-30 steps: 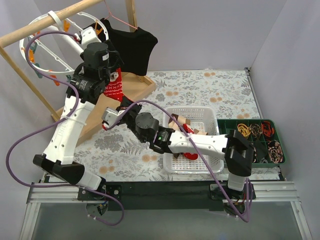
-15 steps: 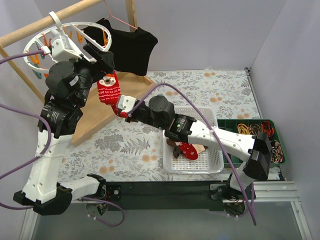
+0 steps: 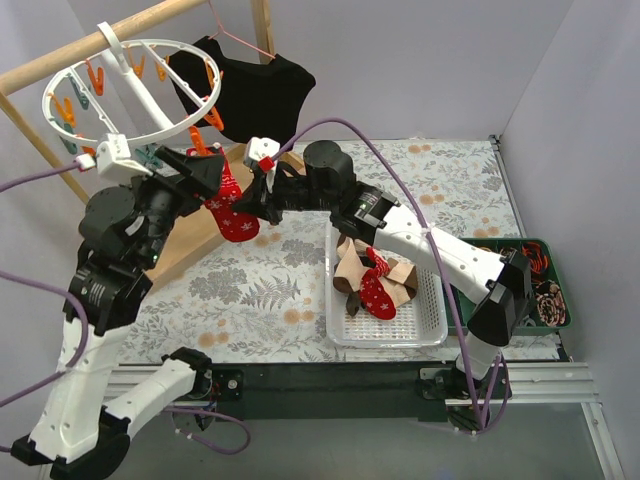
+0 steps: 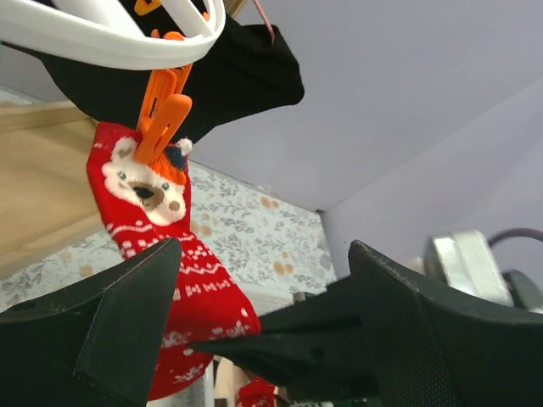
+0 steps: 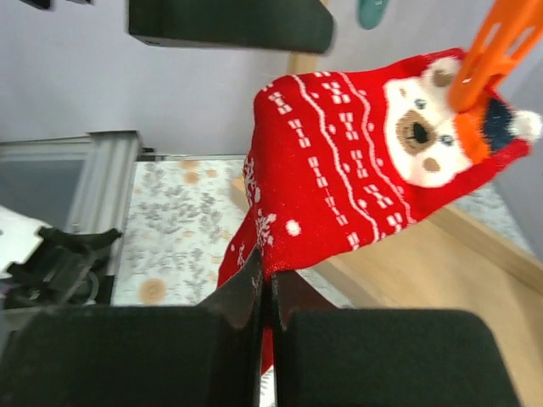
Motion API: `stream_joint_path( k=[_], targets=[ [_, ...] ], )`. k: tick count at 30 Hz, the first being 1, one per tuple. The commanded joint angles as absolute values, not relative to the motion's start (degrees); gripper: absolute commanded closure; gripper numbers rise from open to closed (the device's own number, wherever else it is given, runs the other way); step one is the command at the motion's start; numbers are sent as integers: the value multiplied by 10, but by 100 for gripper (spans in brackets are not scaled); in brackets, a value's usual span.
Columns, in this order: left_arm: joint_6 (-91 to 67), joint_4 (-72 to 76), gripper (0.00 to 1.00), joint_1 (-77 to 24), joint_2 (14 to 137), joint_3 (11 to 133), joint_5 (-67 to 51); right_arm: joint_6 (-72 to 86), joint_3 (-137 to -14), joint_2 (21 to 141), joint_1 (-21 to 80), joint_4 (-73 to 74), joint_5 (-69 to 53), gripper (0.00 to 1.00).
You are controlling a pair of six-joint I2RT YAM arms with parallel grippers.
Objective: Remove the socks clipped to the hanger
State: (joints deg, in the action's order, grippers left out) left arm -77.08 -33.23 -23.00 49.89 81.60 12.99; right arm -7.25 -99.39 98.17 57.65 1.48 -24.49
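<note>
The white ring hanger (image 3: pixel 150 45) hangs from the wooden rail at top left, with orange and teal clips. One red sock with a bear face (image 3: pixel 238 222) hangs from an orange clip (image 4: pixel 165 110); it also shows in the left wrist view (image 4: pixel 165 254) and the right wrist view (image 5: pixel 356 161). My right gripper (image 3: pixel 250 200) is shut on the sock's lower edge (image 5: pixel 265 284). My left gripper (image 3: pixel 210 172) is open just below the ring, its fingers (image 4: pixel 110 331) on either side of the sock and of the right gripper.
A white basket (image 3: pixel 432 325) at centre right holds red, tan and dark socks. A green compartment tray (image 3: pixel 540 245) stands at the far right. A black T-shirt (image 3: pixel 255 95) on a pink wire hanger hangs behind the ring. The wooden rack's board (image 3: pixel 195 240) lies under the sock.
My right gripper has risen a little by the hanging red sock and stayed shut. My left arm has drawn back from the ring and risen a little beside the clip.
</note>
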Motion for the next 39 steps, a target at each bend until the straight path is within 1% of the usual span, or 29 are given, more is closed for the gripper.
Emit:
stream_joint_path(
  k=[1, 4, 8, 12, 16, 20, 22, 25, 26, 27, 28, 29, 30, 31, 32, 34, 35, 36, 38, 39],
  targets=[
    [-820, -348, 22, -229, 426, 798, 147, -4, -1036, 1004, 564, 25, -346, 99],
    [-835, -378, 22, -229, 415, 796, 161, 14, -1050, 1014, 560, 25, -373, 99],
    [-873, -436, 22, -229, 434, 805, 175, 33, -1059, 1018, 556, 24, -406, 99],
    [-889, -428, 20, -229, 430, 785, 145, 54, -1061, 1016, 551, 13, -446, 99],
    [-904, -424, 18, -229, 428, 764, 146, 73, -1056, 1015, 549, 5, -482, 99],
    [-917, -446, 18, -229, 456, 768, 134, 89, -1036, 1010, 549, -30, -493, 99],
    [-921, -460, 21, -229, 475, 773, 128, 96, -1032, 1011, 547, -39, -499, 99],
    [-923, -455, 30, -229, 476, 769, 119, 107, -1030, 1012, 542, -47, -511, 99],
    [-919, -449, 43, -229, 472, 766, 117, 111, -1029, 1014, 541, -54, -514, 99],
    [-918, -441, 49, -229, 468, 758, 118, 116, -1027, 1013, 541, -57, -517, 99],
    [-918, -439, 57, -229, 461, 755, 120, 120, -1026, 1015, 538, -62, -522, 98],
    [-919, -439, 68, -229, 459, 754, 126, 124, -1026, 1015, 536, -68, -523, 94],
    [-918, -436, 74, -229, 455, 751, 126, 127, -1025, 1018, 536, -69, -522, 90],
    [-917, -434, 79, -229, 454, 749, 127, 139, -1026, 1020, 529, -70, -519, 85],
    [-915, -432, 86, -229, 447, 746, 127, 148, -1029, 1022, 526, -71, -519, 74],
    [-916, -431, 90, -229, 444, 743, 128, 188, -1044, 1040, 507, -74, -522, 71],
    [-916, -430, 92, -229, 439, 740, 128, 201, -1050, 1046, 501, -75, -523, 67],
    [-914, -425, 95, -229, 439, 738, 127, 210, -1055, 1056, 492, -75, -519, 65],
    [-912, -422, 97, -229, 436, 731, 127, 227, -1073, 1066, 484, -75, -511, 57],
    [-911, -419, 98, -229, 435, 729, 125, 229, -1082, 1077, 479, -76, -511, 56]
  ],
)
